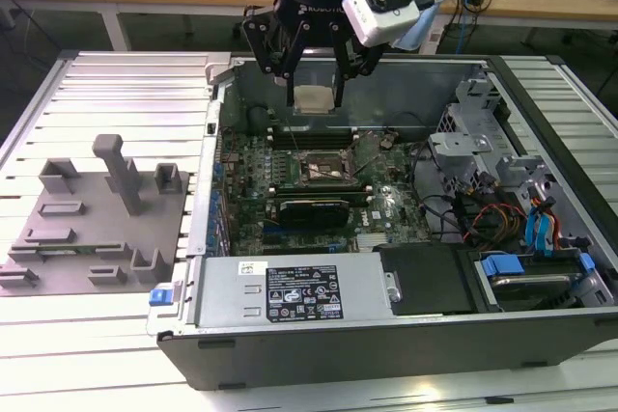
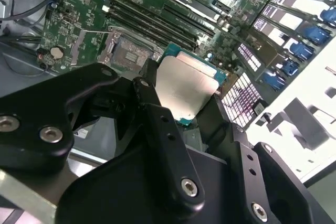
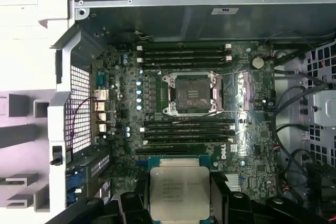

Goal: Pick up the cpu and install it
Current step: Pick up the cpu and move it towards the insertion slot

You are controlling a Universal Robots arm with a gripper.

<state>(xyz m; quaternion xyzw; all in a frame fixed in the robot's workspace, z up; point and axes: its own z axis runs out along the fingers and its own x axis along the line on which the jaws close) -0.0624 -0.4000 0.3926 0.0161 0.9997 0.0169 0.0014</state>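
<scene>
- Our pincer is closed on the cpu. It grips the chip by two sides, and the silver top faces both wrist views.
- The cpu is up in the air above the board. It is near the socket but not touching it.
- The socket looks open and bare inside.
- The grey tray is well apart from the socket. It sits outside the case, on the exterior view's left.
- So we think the picking up is done and we are in the carrying part. The putting in is not yet done.
- We think the putting in calls for care. The cpu has to be right over the socket, flat, with its sides matching the frame.
- It has to go down slow and soft. If it is crooked, it may not sit in, and it could hurt the socket.
</scene>
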